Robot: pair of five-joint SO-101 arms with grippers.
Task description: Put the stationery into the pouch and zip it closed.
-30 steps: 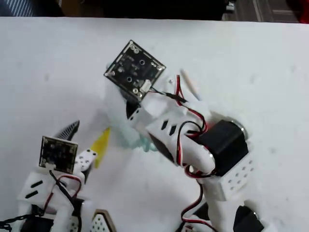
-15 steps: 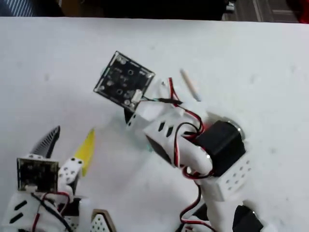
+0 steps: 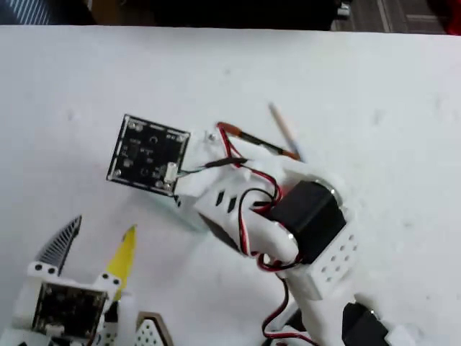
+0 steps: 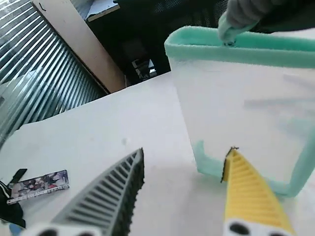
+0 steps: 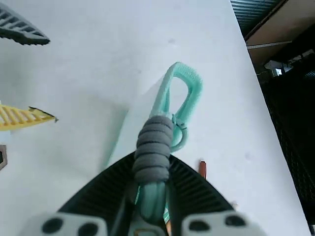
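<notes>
status: loading step, not finished; zip not yet dealt with.

right gripper: jaws closed on the gray ribbed pull at the zip end of the pouch. the grip sits at the pouch's top edge, and the pouch hangs below it as a near-upright sheet, white with teal binding. whether the mouth of the pouch is open cannot be told.

left gripper: jaws wide apart, nothing between them. the pouch's lower teal edge lies just ahead of its fingertips. the yellow finger comes nearest that edge, but contact cannot be confirmed.

stationery: a pencil and a brown marker lie on the table, outside the pouch and beyond the right arm, well apart from the left gripper. a printed strip, possibly a ruler, lies on the table off to the gray-finger side of the left gripper. contents of the pouch are not discernible.

judgement: the right gripper is acting as the holder, which leaves the left free to fetch.

next move calls for:
- the left gripper to go to a loose item and close on it along its length
- the held pouch to be kept steady, with its mouth presented toward the incoming item
- the zip to be left alone until no item lies loose on the table
</notes>
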